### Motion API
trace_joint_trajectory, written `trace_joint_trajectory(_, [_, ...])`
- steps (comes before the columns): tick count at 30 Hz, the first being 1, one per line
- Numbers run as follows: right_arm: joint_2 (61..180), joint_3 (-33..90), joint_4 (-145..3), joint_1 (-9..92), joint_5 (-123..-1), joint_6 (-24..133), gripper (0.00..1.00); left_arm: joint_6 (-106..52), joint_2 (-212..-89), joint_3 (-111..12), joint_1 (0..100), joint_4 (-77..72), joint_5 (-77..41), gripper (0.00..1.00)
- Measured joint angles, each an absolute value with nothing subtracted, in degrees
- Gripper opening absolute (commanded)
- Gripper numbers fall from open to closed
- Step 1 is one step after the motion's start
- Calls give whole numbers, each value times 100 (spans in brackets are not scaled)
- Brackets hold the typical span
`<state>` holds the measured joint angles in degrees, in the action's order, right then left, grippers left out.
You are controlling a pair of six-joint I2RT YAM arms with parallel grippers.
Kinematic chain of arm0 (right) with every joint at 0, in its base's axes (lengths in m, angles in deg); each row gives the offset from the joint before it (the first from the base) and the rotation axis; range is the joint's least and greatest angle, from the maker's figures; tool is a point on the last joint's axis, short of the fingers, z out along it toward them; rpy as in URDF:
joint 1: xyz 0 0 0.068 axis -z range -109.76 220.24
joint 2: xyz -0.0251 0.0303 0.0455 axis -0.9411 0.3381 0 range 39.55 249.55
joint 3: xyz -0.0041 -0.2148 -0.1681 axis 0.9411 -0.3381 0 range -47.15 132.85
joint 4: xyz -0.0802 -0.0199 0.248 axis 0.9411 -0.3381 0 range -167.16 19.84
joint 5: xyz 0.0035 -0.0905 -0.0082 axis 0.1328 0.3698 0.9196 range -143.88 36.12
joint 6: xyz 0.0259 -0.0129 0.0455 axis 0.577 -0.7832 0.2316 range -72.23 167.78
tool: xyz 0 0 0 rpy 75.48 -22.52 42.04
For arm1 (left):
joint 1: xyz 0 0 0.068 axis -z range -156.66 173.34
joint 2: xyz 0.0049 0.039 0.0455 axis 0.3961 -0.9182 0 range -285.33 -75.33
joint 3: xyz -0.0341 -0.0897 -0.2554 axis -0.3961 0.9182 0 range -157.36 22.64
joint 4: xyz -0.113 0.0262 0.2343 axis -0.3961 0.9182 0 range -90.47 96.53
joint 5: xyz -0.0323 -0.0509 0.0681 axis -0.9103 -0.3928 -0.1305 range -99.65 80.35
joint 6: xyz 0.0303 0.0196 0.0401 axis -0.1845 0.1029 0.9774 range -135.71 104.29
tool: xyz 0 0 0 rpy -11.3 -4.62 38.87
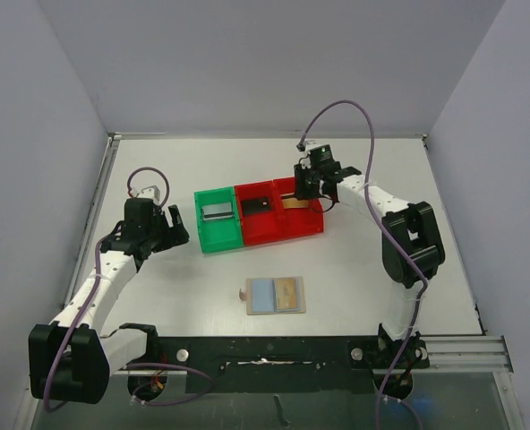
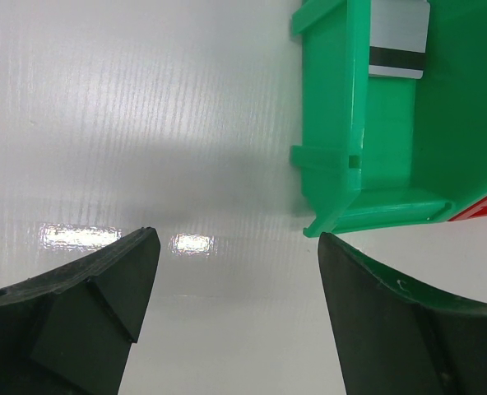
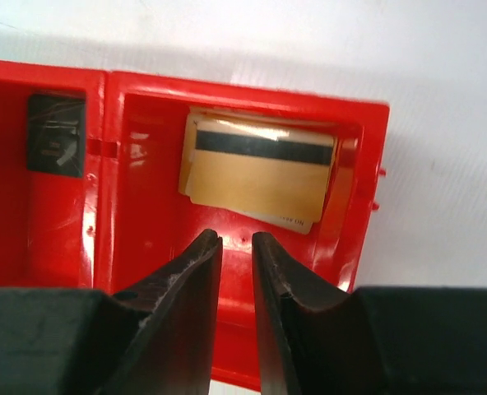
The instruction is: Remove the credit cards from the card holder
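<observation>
Most of the job looks done here. In the top view the card holder (image 1: 276, 295) lies open on the surface (image 1: 381, 179) at lower centre, well apart from the row of bins above it, with a light-blue pocket on its left half. On its right half there's a gold-orange patch (image 1: 288, 293). I judge that to be one more card tucked in, though at this size it can't be told for sure. Up in the bins, the silver-grey card (image 2: 398, 37) lies in the green bin (image 2: 334, 123) at the left of the row. The black card (image 3: 56, 136) sits in the middle red bin (image 1: 258, 235). The gold-orange cards (image 3: 256, 177) rest in the right-hand red bin (image 3: 153, 214), looking like two stacked with a dark stripe facing up. The right gripper (image 3: 235, 240) hangs over that last bin with its jaws drawn in to a narrow slit and nothing between them, so I read it as a drop just made. The left gripper (image 2: 237, 239) hovers over bare surface to the left of the green bin, jaws spread wide and empty. What's left, if that patch is a card, is a trip to the holder to draw it out and add it to a bin.
</observation>
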<state>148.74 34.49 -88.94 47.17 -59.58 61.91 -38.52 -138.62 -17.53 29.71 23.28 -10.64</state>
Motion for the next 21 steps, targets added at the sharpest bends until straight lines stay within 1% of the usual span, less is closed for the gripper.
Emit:
trace_joint_trajectory(7, [14937, 3399, -9189, 4448, -5453, 6803, 24, -3850, -13864, -1753, 2971, 2328, -1123, 77])
trace_joint_trajectory(11, [15204, 3559, -9340, 4276, -5068, 6997, 24, -3850, -13866, -1753, 2971, 2326, -1147, 77])
trace_joint_trajectory(21, [15473, 3574, -9452, 4232, -4662, 7338, 26, -3836, -13866, -1753, 2967, 2326, -1147, 77])
